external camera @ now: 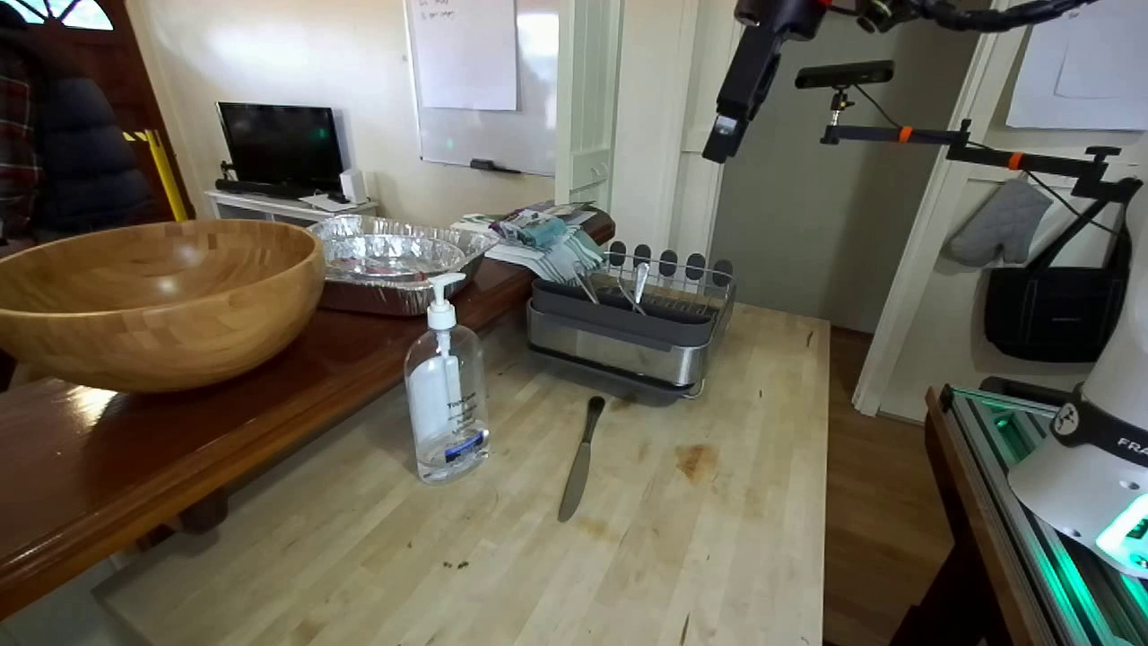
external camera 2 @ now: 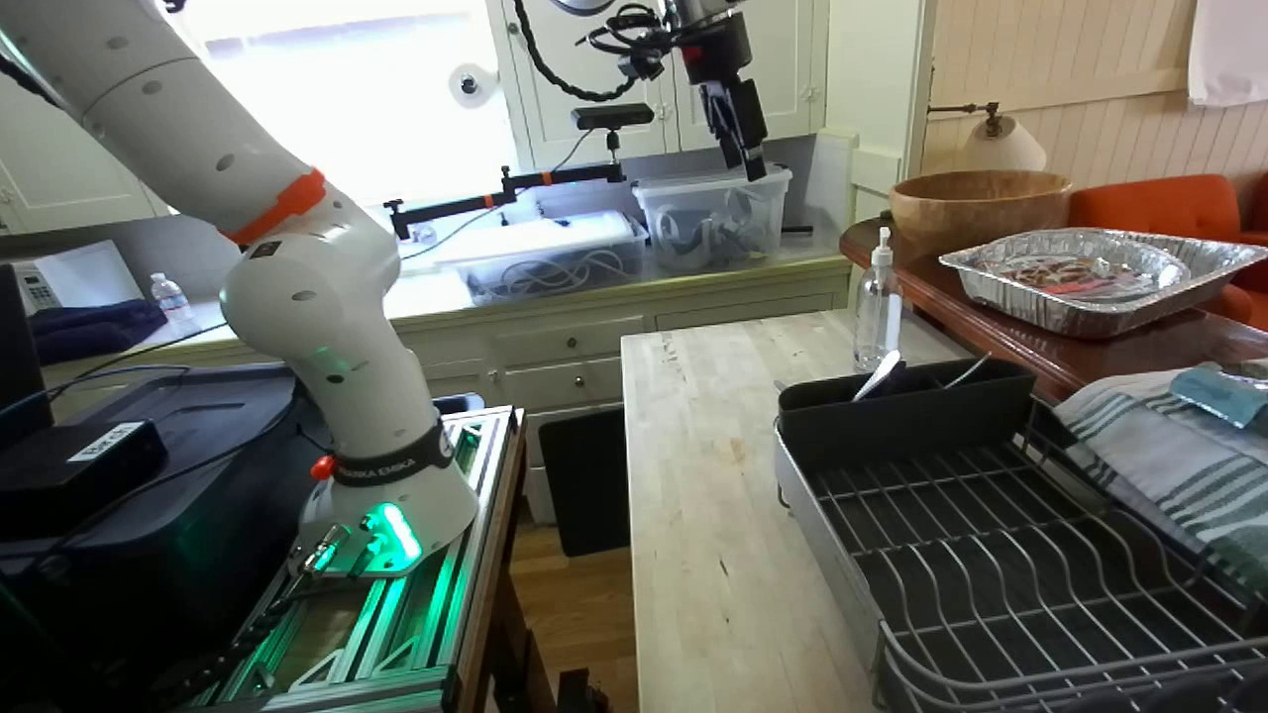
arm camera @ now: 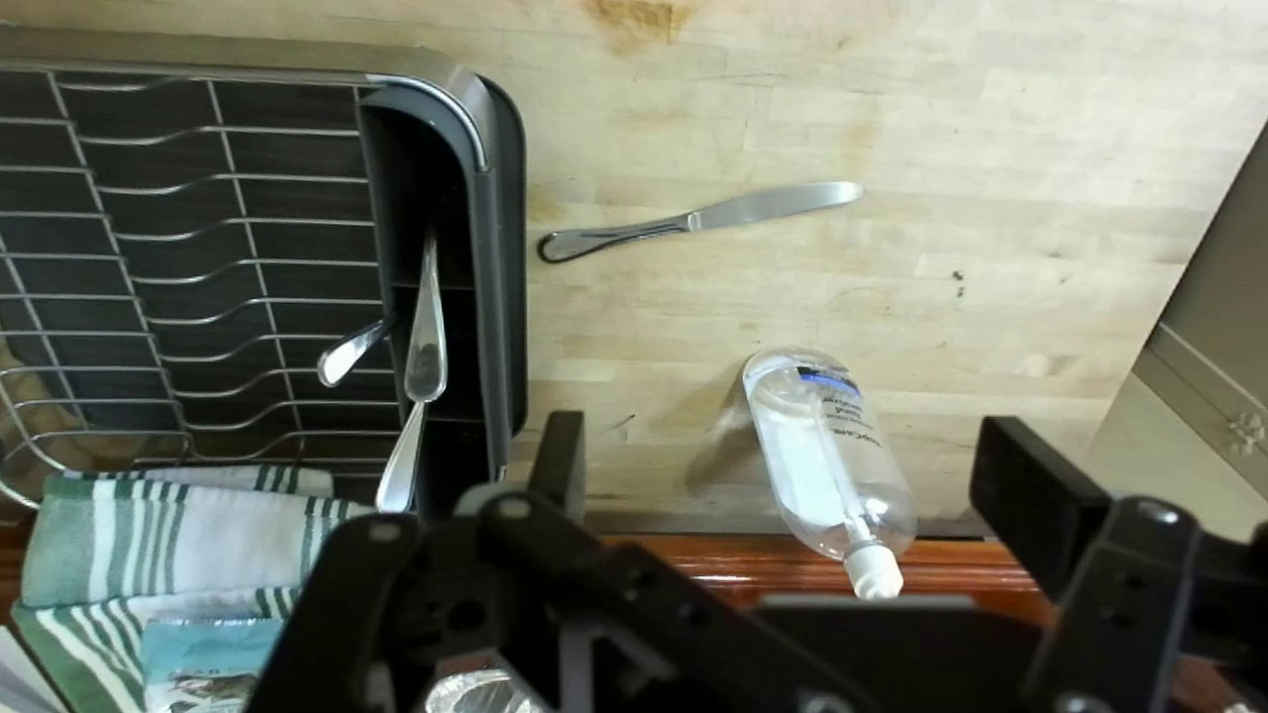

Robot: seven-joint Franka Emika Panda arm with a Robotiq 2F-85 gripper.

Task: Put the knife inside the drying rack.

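The knife (arm camera: 693, 220) lies flat on the light wooden table, its handle toward the drying rack. It also shows in an exterior view (external camera: 580, 462). In another exterior view the rack's end blocks most or all of it. The drying rack (arm camera: 297, 57) stands beside the knife, and it shows in both exterior views (external camera: 619, 348) (external camera 2: 830, 555). A dark cutlery holder (arm camera: 500, 297) sits at its knife-facing end with several utensils in it. My gripper (arm camera: 788, 470) is open and empty. It hangs high above the table in both exterior views (external camera: 723, 151) (external camera 2: 750, 168), well apart from the knife.
A clear soap bottle (external camera: 447, 404) stands upright near the knife, and it shows between the fingers in the wrist view (arm camera: 827, 446). A wooden bowl (external camera: 161, 305) and foil tray (external camera: 395, 256) stand on the raised brown counter. A striped towel (arm camera: 198, 540) lies beside the rack.
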